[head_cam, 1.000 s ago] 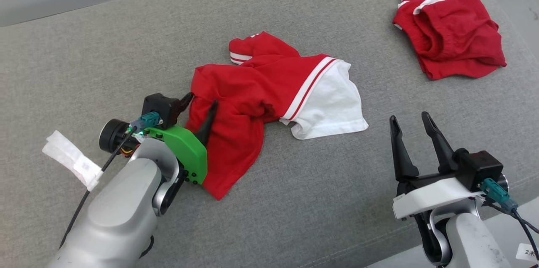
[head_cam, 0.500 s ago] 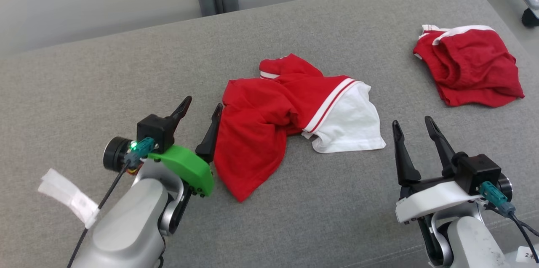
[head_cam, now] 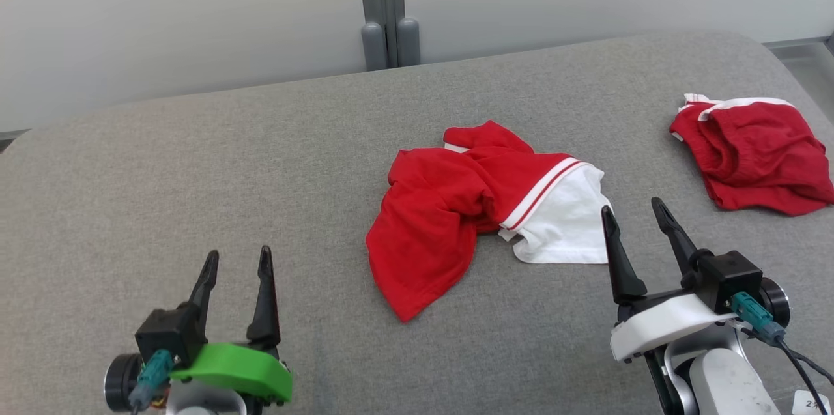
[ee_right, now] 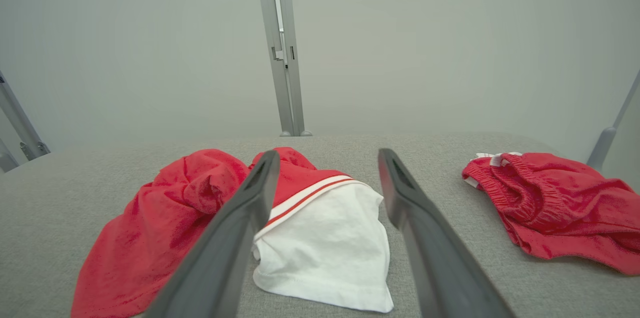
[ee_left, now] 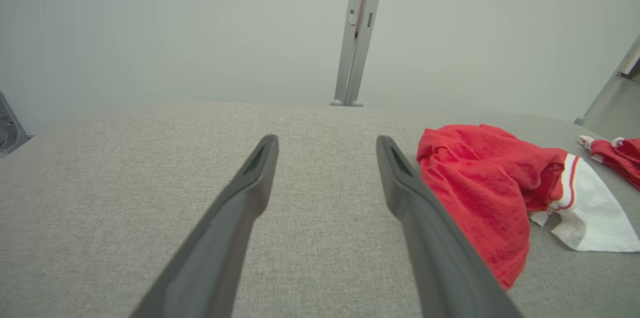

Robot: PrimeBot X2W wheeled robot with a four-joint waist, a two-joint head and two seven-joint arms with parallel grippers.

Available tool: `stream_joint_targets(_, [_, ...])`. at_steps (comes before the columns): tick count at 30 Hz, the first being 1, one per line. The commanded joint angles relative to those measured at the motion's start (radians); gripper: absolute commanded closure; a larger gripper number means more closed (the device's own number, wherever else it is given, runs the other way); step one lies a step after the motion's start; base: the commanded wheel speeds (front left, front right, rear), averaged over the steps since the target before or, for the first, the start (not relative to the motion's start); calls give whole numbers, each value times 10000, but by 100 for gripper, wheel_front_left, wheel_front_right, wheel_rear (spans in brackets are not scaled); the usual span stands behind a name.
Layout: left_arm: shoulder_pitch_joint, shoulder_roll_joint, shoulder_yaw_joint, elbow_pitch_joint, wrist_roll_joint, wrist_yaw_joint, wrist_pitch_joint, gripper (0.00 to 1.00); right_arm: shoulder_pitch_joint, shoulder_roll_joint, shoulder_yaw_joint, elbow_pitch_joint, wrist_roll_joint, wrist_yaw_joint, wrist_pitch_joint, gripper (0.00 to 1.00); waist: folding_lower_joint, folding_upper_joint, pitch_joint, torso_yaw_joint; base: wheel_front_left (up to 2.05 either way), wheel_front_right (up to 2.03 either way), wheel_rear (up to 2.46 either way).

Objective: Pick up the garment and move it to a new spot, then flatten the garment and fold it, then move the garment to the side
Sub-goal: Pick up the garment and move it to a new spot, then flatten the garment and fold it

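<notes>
Crumpled red-and-white garment [head_cam: 430, 219] (soft knit) lies on coarse-woven grey cushion [head_cam: 195, 193].

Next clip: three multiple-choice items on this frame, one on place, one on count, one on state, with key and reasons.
1. Where do the red shorts lie relative to the red-and-white garment?
A. To its right, apart. B. On top of it. C. To its left, touching.
2. How many clothing pieces lie on the grey cushion?
A. One. B. Two. C. Four.
3. How is the left gripper?
A. Shut on the garment. B. Open, empty. C. Shut on the shorts.
Key: 1 A, bare cushion separates them; 2 B, only the garment and shorts lie there; 3 B, its jaws stand apart over bare cushion.
</notes>
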Motion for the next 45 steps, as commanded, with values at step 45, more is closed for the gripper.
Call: stream_joint_targets(45, [948,-1845,456,250,2563,-1731,270,0,37,-24,59,496,290,-15,-270,0,1,0,510,16,0,0,0])
